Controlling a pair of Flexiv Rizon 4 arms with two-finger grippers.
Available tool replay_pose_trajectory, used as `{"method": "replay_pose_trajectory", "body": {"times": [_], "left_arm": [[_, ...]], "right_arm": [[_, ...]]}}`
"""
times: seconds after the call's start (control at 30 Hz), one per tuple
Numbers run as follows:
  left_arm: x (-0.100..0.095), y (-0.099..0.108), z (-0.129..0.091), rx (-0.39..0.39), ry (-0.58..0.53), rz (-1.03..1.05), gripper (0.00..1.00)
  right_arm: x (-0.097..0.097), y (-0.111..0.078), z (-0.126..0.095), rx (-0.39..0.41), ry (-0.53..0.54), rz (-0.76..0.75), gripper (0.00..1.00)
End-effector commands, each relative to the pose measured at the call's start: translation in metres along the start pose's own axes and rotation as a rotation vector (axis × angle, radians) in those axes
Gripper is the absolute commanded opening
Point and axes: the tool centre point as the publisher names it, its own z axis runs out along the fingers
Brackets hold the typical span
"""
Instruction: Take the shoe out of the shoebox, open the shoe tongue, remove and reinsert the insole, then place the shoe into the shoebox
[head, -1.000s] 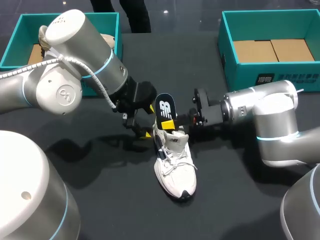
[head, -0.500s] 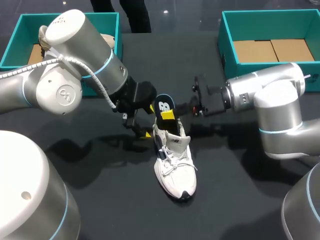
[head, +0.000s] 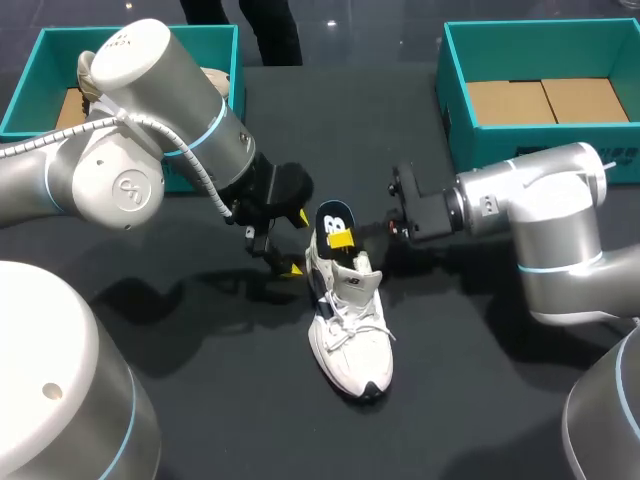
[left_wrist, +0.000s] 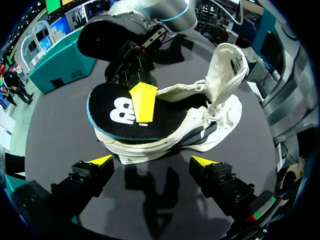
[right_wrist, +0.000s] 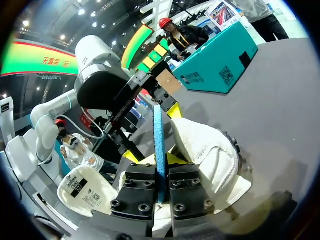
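A white shoe (head: 350, 325) stands on the black table (head: 220, 400), toe toward the near edge, its tongue (left_wrist: 227, 70) pulled up. A black insole (head: 333, 220) with a blue rim sticks up out of the heel opening. My right gripper (head: 345, 240) is shut on the insole; in the right wrist view the insole's blue edge (right_wrist: 159, 140) runs between the two fingers of the right gripper (right_wrist: 161, 187). My left gripper (head: 298, 242) is open just left of the heel. In the left wrist view the shoe (left_wrist: 210, 130) and insole (left_wrist: 117, 112) lie ahead of the left gripper (left_wrist: 152, 161), untouched.
A teal shoebox (head: 470, 130) with a cardboard floor stands at the back right. Another teal box (head: 35, 60) stands at the back left, partly hidden by my left arm (head: 150, 130). Bare table lies near the front edge.
My right gripper closed tighter on the insole and moved it slightly lower, toward the shoe's heel. The right wrist shifted. The left arm and the shoe stayed put.
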Motion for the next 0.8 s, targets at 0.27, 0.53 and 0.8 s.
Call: {"method": "replay_pose_trajectory", "body": {"times": [0.27, 0.53, 0.8], "left_arm": [[0.0, 0.0, 0.001, -0.001, -0.001, 0.0, 1.0], [0.0, 0.0, 0.001, -0.001, -0.001, 0.0, 1.0], [0.0, 0.0, 0.001, -0.001, -0.001, 0.0, 1.0]], "right_arm": [[0.014, 0.004, 0.002, 0.014, -0.03, -0.058, 0.24], [0.017, 0.024, 0.002, 0.045, -0.034, -0.13, 0.31], [0.004, 0.024, 0.001, 0.042, -0.021, -0.096, 0.0]]}}
